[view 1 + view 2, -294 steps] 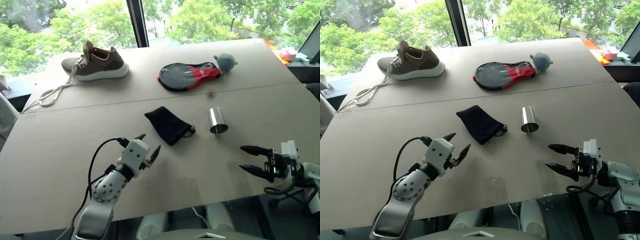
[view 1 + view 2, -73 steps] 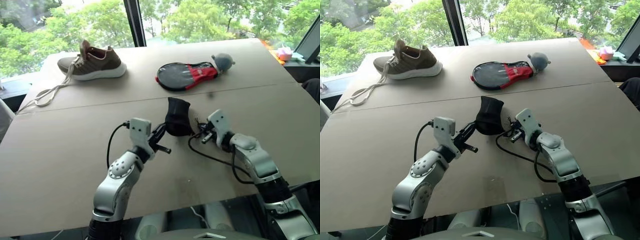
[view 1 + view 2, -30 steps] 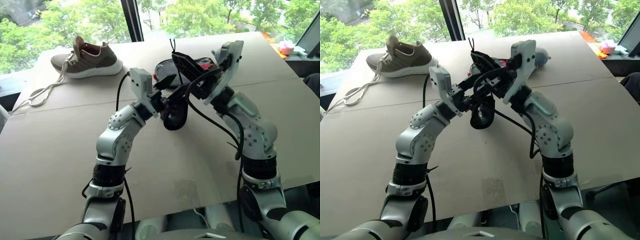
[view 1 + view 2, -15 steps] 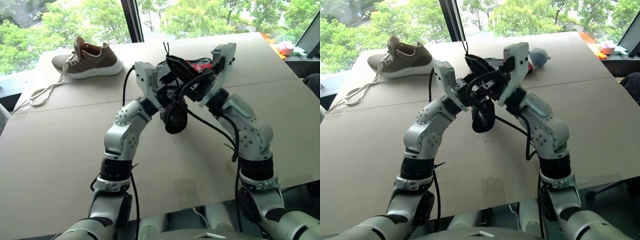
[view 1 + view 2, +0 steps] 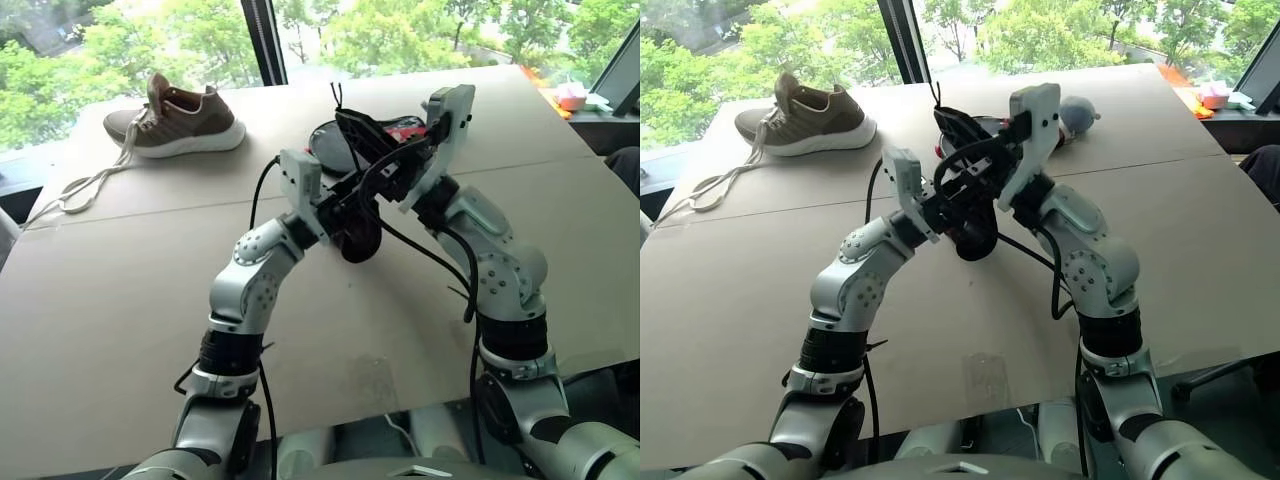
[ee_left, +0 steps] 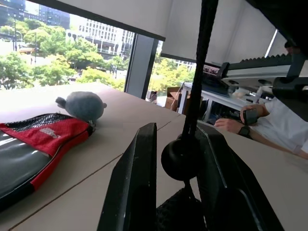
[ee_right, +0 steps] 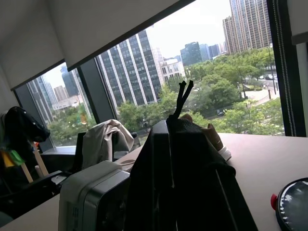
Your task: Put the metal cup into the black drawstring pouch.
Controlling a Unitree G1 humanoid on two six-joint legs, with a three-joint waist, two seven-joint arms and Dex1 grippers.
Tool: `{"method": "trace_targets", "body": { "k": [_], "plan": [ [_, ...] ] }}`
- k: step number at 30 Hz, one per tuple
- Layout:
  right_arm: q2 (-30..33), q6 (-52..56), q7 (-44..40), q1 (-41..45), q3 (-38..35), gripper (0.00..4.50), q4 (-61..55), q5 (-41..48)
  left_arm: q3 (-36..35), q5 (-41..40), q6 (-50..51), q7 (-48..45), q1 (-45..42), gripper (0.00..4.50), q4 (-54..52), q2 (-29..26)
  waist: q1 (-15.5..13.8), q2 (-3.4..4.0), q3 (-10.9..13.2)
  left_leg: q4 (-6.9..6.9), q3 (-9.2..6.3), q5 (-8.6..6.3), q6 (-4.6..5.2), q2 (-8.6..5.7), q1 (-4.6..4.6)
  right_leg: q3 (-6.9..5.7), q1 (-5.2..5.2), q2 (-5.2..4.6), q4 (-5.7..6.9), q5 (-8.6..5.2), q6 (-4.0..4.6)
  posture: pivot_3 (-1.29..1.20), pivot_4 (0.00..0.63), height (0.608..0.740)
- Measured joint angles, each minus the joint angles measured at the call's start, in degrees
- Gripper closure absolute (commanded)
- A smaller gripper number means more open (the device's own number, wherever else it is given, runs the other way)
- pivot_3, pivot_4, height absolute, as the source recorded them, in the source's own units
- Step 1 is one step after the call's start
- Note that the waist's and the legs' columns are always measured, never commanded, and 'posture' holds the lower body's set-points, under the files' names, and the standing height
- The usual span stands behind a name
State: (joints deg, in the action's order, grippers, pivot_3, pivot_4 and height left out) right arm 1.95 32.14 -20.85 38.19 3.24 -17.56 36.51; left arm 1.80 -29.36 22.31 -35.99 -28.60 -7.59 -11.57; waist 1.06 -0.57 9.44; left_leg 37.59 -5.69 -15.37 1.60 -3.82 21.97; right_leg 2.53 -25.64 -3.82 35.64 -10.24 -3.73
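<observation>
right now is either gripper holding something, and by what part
The right gripper pinches the black drawstring pouch by its cord; the left gripper closes around its cord toggle.

Black drawstring pouch [image 5: 357, 232] of soft matt fabric, hanging above the table [image 5: 110, 300] with thin black cord and a smooth round plastic-looking toggle [image 6: 179, 159]. Table of matt, pale beige board, smooth. Behind the pouch, paddle-shaped case [image 6: 33, 144] of black and red woven cloth with a slight sheen. Beside the case, grey plush toy [image 6: 83, 106], fuzzy. Far left of the pouch, brown knit sneaker [image 5: 178, 116] with white rubber-like sole and pale laces.
</observation>
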Motion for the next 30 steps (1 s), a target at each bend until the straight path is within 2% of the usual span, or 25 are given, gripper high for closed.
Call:
{"method": "trace_targets", "body": {
  "k": [2, 5, 6, 18, 24, 30],
  "plan": [
    [0.0, 0.0, 0.0, 0.4, 0.0, 4.5, 0.0, 0.0, 0.0, -0.1, 0.0, 0.0, 0.0, 3.36, -0.2, 0.0, 0.0, 0.0, 0.0, 0.01, 0.01, 0.0, 0.0, 0.0, 0.0, 0.0, 0.0, 0.0, 0.0, 0.0, 0.0, 0.0, 0.15, 0.74],
    [0.0, 0.0, 0.0, 0.7, -0.1, 4.5, 0.0, 0.0, -0.1, -0.2, 0.1, 0.0, 0.0, 4.2, -0.4, 0.3, 0.0, 0.0, 0.0, 0.01, 0.0, 0.0, 0.0, 0.0, 0.0, 0.0, 0.0, 0.0, 0.02, 0.0, 0.0, 0.0, 0.15, 0.74],
    [0.0, 0.0, 0.0, 0.7, -0.2, 4.5, 0.0, 0.0, -0.1, -0.2, 0.1, 0.0, 0.0, 4.29, -0.4, 0.5, 0.0, 0.0, 0.0, 0.01, 0.0, 0.0, 0.0, 0.0, 0.0, 0.0, 0.0, 0.0, 0.02, 0.0, 0.0, 0.0, 0.15, 0.74],
    [0.1, 0.0, 0.3, 1.4, -1.2, 4.5, 0.2, 0.1, 0.9, 1.1, 0.2, 0.7, 0.9, 4.28, -0.8, -0.2, 0.0, -0.01, 0.0, 0.08, 0.02, 0.0, 0.0, 0.0, 0.0, 0.01, 0.0, 0.0, 0.09, 0.0, 0.0, 0.0, 0.15, 0.74],
    [-0.1, 0.0, 3.4, 10.7, -8.5, 4.5, 3.3, 3.9, 4.0, 7.3, -3.2, -0.5, 3.1, 4.28, -0.4, -4.0, 0.1, -0.01, 0.0, 0.08, 0.03, 0.0, 0.0, 0.01, -0.04, 0.02, 0.0, 0.02, 0.16, 0.01, 0.03, 0.0, 0.15, 0.74],
    [-2.7, -6.4, 10.5, 21.1, -20.7, 4.5, 7.6, 11.8, 5.2, 9.2, -3.4, -1.6, 5.4, 4.28, 2.5, -5.0, 0.0, 0.01, 0.0, 0.08, 0.03, 0.0, 0.0, 0.01, -0.01, -0.01, -0.01, 0.0, 0.14, 0.02, 0.04, 0.0, 0.15, 0.74]
  ]
}}
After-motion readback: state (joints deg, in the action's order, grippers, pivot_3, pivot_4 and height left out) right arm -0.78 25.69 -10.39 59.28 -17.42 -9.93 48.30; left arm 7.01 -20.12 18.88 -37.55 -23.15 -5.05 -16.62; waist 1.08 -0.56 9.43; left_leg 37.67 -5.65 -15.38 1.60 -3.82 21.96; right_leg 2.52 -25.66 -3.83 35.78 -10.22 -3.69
